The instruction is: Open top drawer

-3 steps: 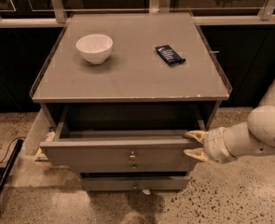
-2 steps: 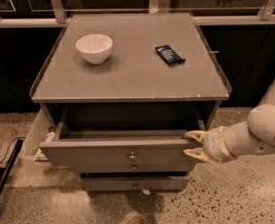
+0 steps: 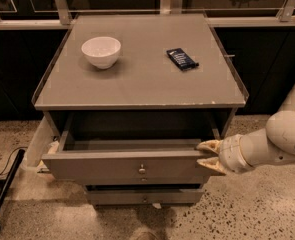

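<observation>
the top drawer stands pulled well out beneath the grey surface, its long front running left to right, and the pincer sits at that front's right end, tips apart astride the corner, so any further pull runs toward the camera.

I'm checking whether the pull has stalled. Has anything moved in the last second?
Only the tool's fingers have moved, beginning to open. The top drawer is pulled out by the same amount as before, and the tool is at the right end of the drawer's front, where it was a second ago. The white bowl and the dark packet on the cabinet top have not shifted.
</observation>
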Robot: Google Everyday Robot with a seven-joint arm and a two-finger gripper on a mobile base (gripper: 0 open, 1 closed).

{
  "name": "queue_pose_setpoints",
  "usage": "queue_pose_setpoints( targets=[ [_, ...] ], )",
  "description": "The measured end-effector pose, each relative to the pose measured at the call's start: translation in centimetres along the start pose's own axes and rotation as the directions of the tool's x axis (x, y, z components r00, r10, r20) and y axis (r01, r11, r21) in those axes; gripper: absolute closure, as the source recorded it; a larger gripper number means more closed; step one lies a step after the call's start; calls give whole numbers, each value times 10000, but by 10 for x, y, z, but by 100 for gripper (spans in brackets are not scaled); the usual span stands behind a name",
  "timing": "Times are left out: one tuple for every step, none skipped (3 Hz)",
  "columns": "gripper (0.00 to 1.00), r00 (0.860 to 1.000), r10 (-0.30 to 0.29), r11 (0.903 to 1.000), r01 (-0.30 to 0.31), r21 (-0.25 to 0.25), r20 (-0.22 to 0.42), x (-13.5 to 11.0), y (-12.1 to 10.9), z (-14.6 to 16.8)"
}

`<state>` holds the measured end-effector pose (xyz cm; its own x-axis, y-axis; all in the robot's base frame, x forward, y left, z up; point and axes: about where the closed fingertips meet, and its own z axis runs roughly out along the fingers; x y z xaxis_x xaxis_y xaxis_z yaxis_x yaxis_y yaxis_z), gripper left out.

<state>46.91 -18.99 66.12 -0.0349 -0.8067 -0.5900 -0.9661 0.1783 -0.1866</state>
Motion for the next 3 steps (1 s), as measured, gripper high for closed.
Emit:
queue_pose_setpoints(
  targets=[
    [57,10000,-4,10000,4,-1,-2,-2,-1,-3],
    [34,9999,-125,9999,125,-45,-12,-4,-7,-2],
    [11,9999,-125,9999,125,-45,-12,-4,-7,-2]
  ],
)
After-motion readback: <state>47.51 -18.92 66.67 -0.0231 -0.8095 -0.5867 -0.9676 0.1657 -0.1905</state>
